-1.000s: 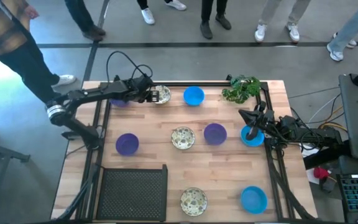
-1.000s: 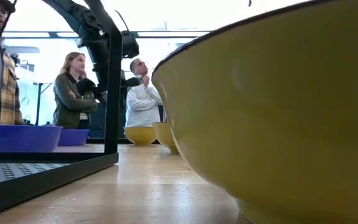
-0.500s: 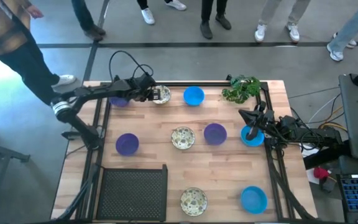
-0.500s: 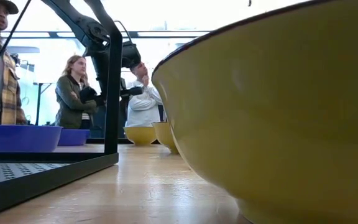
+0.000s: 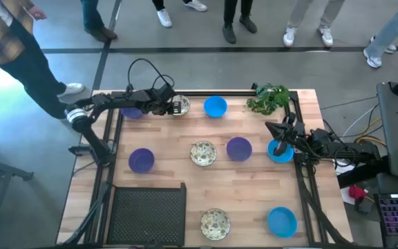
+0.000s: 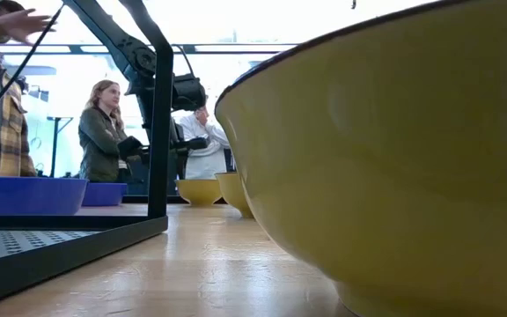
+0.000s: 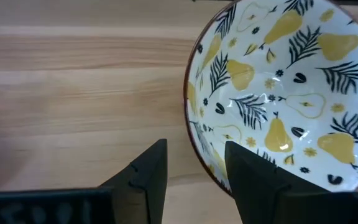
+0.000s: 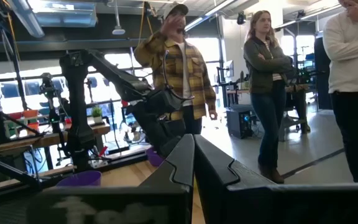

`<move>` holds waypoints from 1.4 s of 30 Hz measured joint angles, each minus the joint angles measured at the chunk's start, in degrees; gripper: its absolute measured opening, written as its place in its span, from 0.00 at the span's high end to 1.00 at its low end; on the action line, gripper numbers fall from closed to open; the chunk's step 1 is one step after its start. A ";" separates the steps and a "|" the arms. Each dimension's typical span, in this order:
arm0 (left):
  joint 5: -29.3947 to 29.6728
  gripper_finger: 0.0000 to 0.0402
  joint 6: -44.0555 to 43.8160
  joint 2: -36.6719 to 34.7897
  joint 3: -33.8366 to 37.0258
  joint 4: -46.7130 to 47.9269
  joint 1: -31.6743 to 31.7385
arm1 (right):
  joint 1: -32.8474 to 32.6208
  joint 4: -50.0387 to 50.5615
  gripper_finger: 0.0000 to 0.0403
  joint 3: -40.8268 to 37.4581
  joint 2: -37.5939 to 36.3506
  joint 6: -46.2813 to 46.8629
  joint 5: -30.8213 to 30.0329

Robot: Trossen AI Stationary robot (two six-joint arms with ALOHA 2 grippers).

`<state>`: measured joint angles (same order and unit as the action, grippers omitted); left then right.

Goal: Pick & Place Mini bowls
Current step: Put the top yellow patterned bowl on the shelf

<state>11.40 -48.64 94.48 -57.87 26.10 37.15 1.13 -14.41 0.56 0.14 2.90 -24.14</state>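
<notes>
My left gripper (image 7: 194, 180): fingers apart, astride near rim of pear-print mini bowl (image 7: 284, 93) at table's far edge | to do it well: drop squarely, pinch rim, lift level | my right gripper (image 5: 276, 135): closed, waiting above blue bowl (image 5: 282, 153) at right.

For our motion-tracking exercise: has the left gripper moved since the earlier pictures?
Yes, downward: in the high view the left gripper remains at the pear-patterned bowl, left of the blue bowl; but it was lowered as its elbow swung inward.
</notes>
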 joint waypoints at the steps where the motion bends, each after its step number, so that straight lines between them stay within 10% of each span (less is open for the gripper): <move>1: -0.09 0.62 -0.02 0.33 0.00 -0.26 0.00 | 0.00 0.00 0.98 0.00 0.00 -0.02 0.00; 42: -0.04 0.98 -0.76 2.01 -0.24 -3.03 0.14 | 0.00 0.00 0.98 0.00 0.00 0.08 0.00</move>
<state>11.36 -49.40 96.49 -58.11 23.07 37.29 1.13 -14.41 0.56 0.14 2.98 -24.14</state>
